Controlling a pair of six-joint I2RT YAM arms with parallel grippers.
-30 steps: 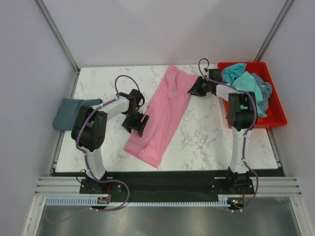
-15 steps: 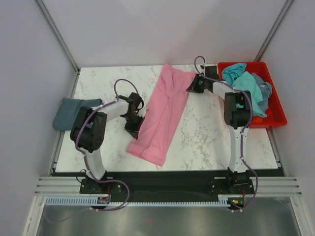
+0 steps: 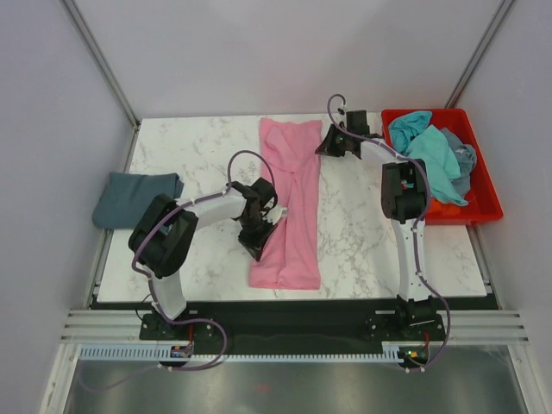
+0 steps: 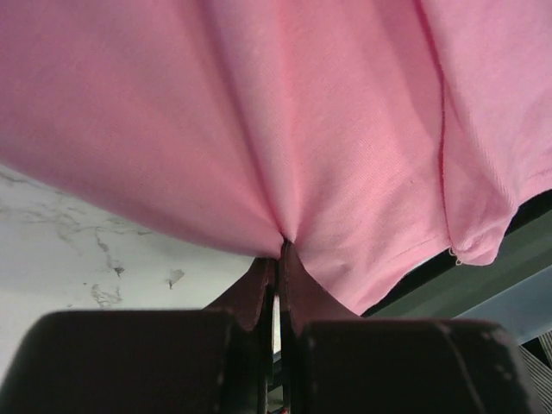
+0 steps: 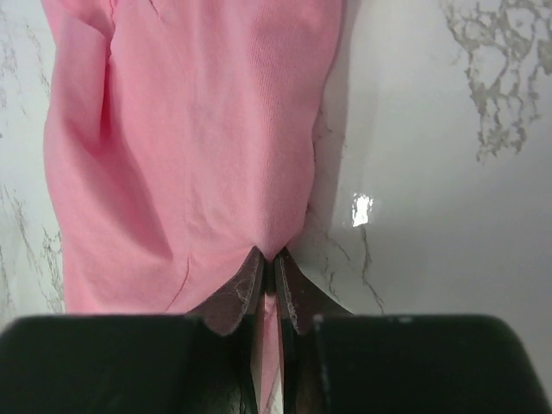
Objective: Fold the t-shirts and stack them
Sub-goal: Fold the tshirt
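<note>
Now both pincers grip the pink t-shirt (image 3: pixel 291 185) at opposite ends of its length.

Overhead, the shirt lies as a long, narrow strip down the middle of the marble table (image 3: pixel 190 155). The left gripper (image 3: pixel 266 237) is at its left edge in the lower centre and the right gripper (image 3: pixel 323 147) at its upper right corner. Such a grip probably serves to pull the strip straight for the next fold. Only the wrist views show the hold itself. Each pair of jaws is pressed together on a small tuck of pink cloth, raised off the marble on the left and slightly on the right too. Only the overhead view shows the rest: a folded slate-blue shirt (image 3: pixel 134 197) at mid-left, and a turquoise shirt (image 3: pixel 427 147) heaped in the red crate (image 3: pixel 483 207) at upper right.
</note>
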